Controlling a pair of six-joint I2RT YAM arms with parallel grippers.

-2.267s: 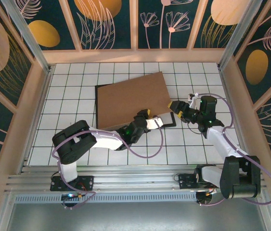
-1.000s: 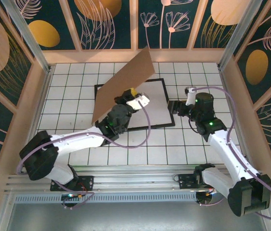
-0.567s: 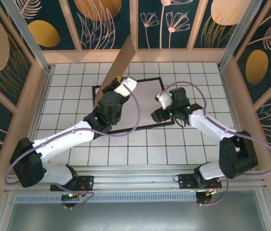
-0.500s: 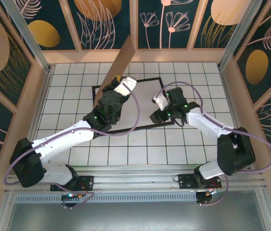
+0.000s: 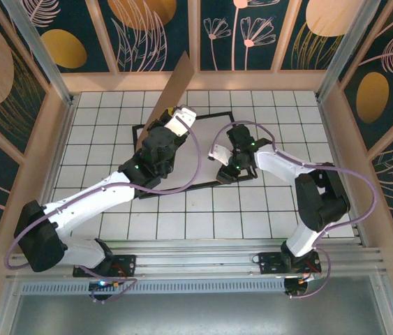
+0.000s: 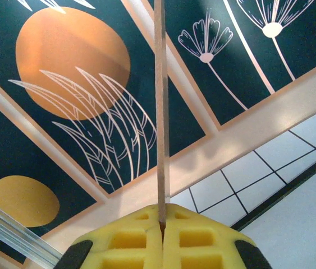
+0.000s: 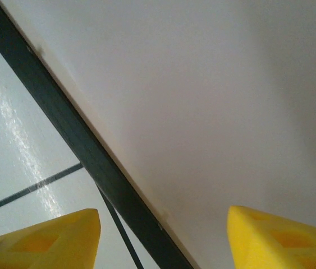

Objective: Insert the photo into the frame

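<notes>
Being rigid, the frame (image 7: 62, 109) is best pinched at its rim by the parted right gripper (image 7: 161, 217), the left gripper (image 6: 161, 225) being clamped on the backing board (image 6: 160, 112).

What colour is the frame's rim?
Black; the frame shows best in the right wrist view.

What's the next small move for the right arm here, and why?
Probably lower the right end effector and close it on the frame's black rim. Its fingers stand open astride that rim, one over the tiled table, one over the white sheet, while the left end effector holds the brown backing board upright, off the frame. Steadying the frame looks sensible.
</notes>
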